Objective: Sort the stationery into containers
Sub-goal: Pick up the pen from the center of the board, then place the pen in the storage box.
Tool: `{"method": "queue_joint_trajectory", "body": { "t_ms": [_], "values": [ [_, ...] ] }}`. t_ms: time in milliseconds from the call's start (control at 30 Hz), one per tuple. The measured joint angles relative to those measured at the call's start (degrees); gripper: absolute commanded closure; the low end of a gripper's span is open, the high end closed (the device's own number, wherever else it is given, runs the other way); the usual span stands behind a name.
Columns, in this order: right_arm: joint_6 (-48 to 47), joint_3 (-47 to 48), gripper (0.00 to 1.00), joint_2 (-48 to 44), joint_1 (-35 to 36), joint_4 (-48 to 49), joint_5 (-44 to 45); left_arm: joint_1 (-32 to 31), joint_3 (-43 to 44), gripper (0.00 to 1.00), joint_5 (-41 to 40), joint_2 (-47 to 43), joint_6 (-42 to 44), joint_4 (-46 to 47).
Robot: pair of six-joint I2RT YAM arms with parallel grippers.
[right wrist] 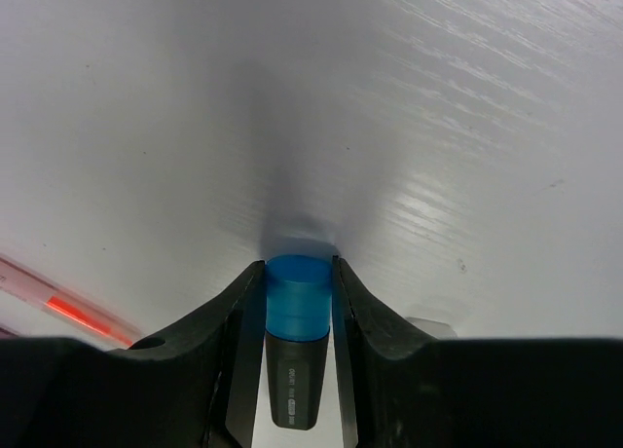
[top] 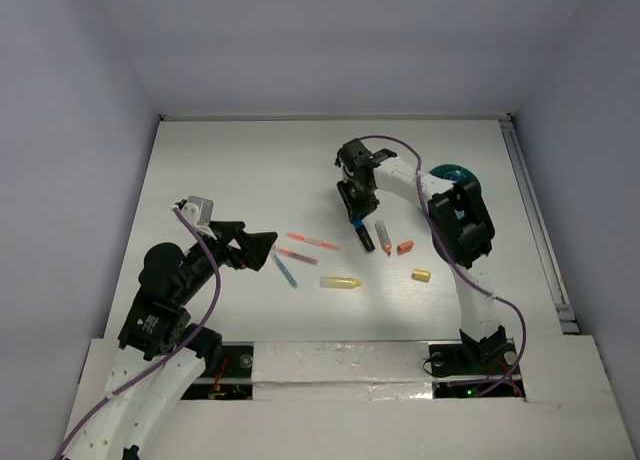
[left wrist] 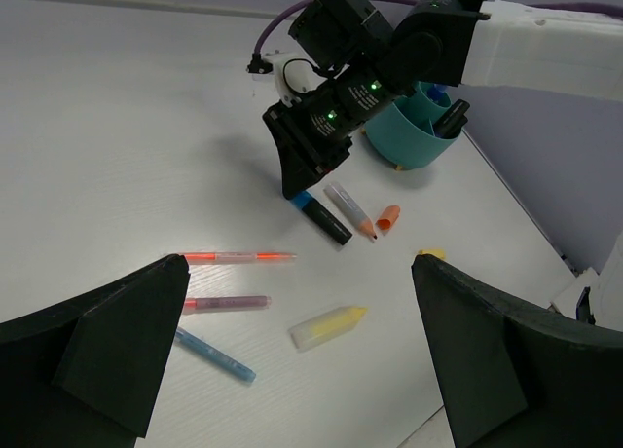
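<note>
**penfan:** Stationery (top: 340,281) looks mostly unsorted from the top view. Roughly eight bits lie loose around the middle of the table (top: 230,170), well apart from the teal cup (top: 452,170) near the far right corner. The right gripper (top: 357,218) is down on a black marker (top: 364,238), and the left gripper (top: 262,245) hangs nearer the left edge over nothing.

**deskbot_dan:** Left wrist view agrees. That claw is spread wide, holding zilch. The cup already has a dark marker (left wrist: 450,118) and a blue piece (left wrist: 437,95) in it, so a couple seem done. Left out: orange pen (left wrist: 238,258), purple pen (left wrist: 226,303), blue pen (left wrist: 216,356), yellow highlighter (left wrist: 329,327), grey marker (left wrist: 350,208), orange cap (left wrist: 387,216), yellow cap (left wrist: 431,254).

**penfan:** Right wrist view: the jaws sit tight on both sides of the black marker's blue cap, so it looks like a pinch, with the marker lying flat on the table. Early days, probably. One pick is underway and most of the pile is left.
</note>
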Motion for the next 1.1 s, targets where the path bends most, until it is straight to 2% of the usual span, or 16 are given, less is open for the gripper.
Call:
{"method": "queue_joint_trajectory", "body": {
  "t_ms": [233, 567, 733, 833, 1100],
  "values": [
    [2.9, -3.4, 0.81, -4.2, 0.0, 5.2, -2.6, 0.0, 0.0, 0.01, 0.0, 0.0, 0.0, 0.0],
    [6.1, -14.5, 0.82, -20.9, 0.1, 20.7, -1.7, 0.0, 0.0, 0.01, 0.0, 0.0, 0.0, 0.0],
    [9.0, -26.9, 0.82, -31.4, -0.3, 31.5, 6.8, 0.0, 0.0, 0.01, 0.0, 0.0, 0.0, 0.0],
    [11.0, -35.7, 0.82, -40.7, -1.7, 36.9, 13.1, 0.0, 0.0, 0.01, 0.0, 0.0, 0.0, 0.0],
    [13.7, -48.7, 0.85, -59.7, -12.2, 50.7, 29.0, 0.0, 0.0, 0.01, -0.2, 0.0, 0.0, 0.0]
  ]
}}
